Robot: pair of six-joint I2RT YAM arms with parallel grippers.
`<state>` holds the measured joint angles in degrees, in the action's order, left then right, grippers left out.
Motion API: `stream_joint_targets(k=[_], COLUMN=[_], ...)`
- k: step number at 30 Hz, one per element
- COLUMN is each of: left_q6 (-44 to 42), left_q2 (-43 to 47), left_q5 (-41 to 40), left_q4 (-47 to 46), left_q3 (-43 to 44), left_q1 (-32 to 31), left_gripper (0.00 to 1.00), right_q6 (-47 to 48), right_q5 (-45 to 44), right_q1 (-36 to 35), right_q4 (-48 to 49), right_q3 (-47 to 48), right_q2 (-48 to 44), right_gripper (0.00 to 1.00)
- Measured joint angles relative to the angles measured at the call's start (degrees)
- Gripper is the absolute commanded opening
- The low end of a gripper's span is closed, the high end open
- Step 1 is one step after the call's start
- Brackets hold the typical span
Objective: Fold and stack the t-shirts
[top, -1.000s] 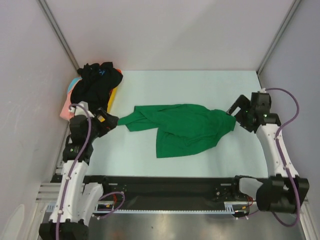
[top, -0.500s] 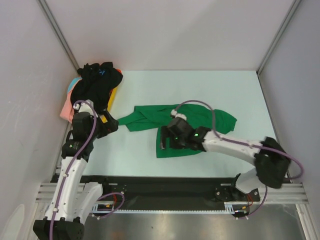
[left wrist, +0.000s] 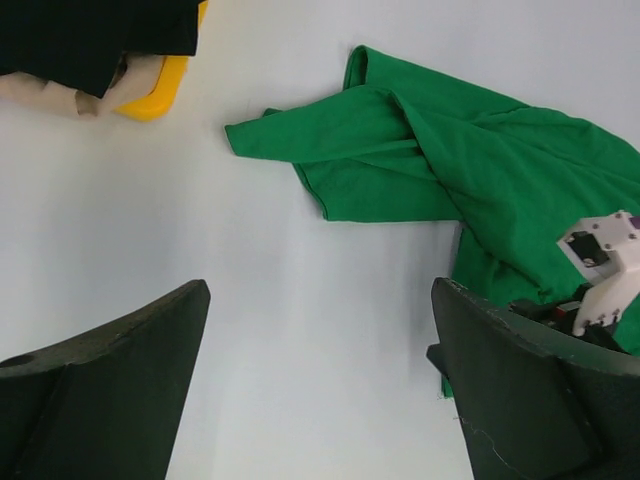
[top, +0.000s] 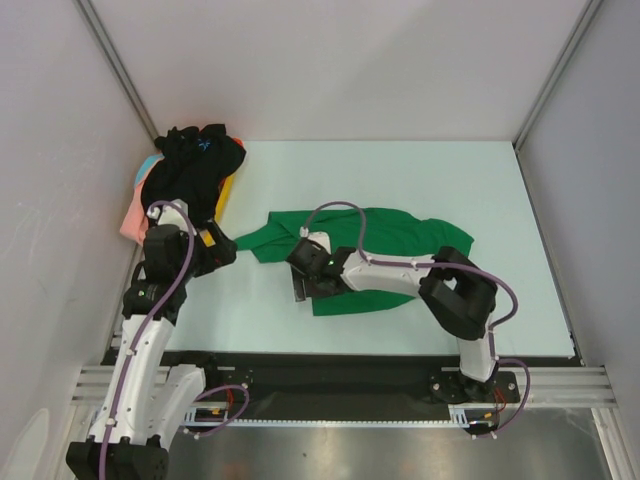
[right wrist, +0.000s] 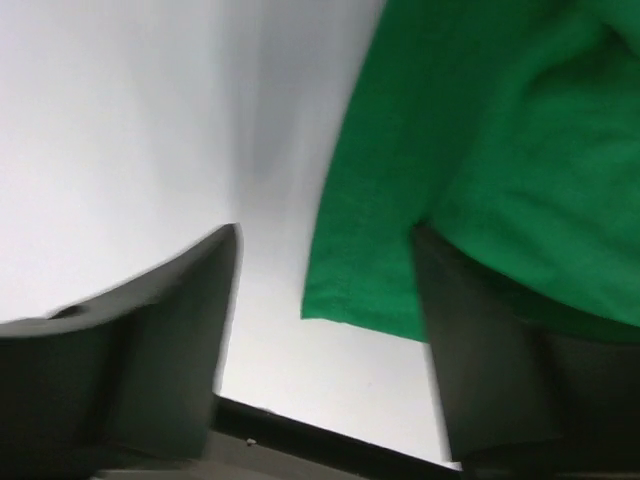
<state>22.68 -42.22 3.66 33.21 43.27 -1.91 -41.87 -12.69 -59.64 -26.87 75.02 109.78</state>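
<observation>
A bright green t-shirt [top: 380, 255] lies crumpled and partly spread in the middle of the table. It also shows in the left wrist view [left wrist: 450, 160] and the right wrist view [right wrist: 500, 150]. My right gripper [top: 299, 287] is open and low over the shirt's near left corner, and that corner lies between its fingers [right wrist: 325, 340]. My left gripper [top: 220, 250] is open and empty, just left of the shirt's left sleeve tip, over bare table [left wrist: 320, 400]. A black t-shirt [top: 195, 165] with a small blue mark tops a pile at the back left.
Under the black shirt lie pink [top: 133, 218], yellow [top: 226, 195] and light blue [top: 148, 167] shirts; the yellow edge [left wrist: 155, 95] shows in the left wrist view. Side walls stand close on both sides. The black front rail [right wrist: 330, 440] runs just below the right gripper.
My right arm has swung from the shirt's far right edge across to its near left corner. The shirt's right side lies as it did before. My left arm has barely moved.
</observation>
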Motion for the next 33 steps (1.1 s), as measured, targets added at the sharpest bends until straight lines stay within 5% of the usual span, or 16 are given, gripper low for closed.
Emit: stream_joint_targets(k=[5, 10, 17, 22, 28, 33], left_q6=[-0.31, -0.35, -0.44, 1.09, 6.67, 11.06], left_q2=[-0.02, 0.00, -0.24, -4.00, -17.42, -27.19], left_q5=[0.13, 0.22, -0.11, -2.05, -2.45, -5.57], left_q4=[0.02, 0.02, 0.02, 0.13, -3.21, -8.24], left_q3=[0.00, 0.00, 0.00, 0.04, 0.02, 0.02], left_q1=[0.00, 0.00, 0.00, -0.31, -2.10, -4.28], left_gripper=[0.99, 0.99, 0.97, 0.95, 0.93, 0.93], right_q6=[0.79, 0.85, 1.22, 2.03, 2.93, 3.67], right_q5=[-2.73, -5.11, -9.22, -13.11, -15.52, -14.51], right_q1=[-2.54, -2.73, -0.35, 5.42, 16.11, 22.45], right_q4=[-3.13, -3.56, -8.33, -13.40, -15.69, -17.40], right_q3=[3.74, 2.03, -3.32, -9.84, -16.33, -21.84], right_q2=[4.11, 3.37, -2.86, -21.20, -44.48, -49.81], right_gripper=[0.45, 0.00, 0.00, 0.00, 0.00, 0.00])
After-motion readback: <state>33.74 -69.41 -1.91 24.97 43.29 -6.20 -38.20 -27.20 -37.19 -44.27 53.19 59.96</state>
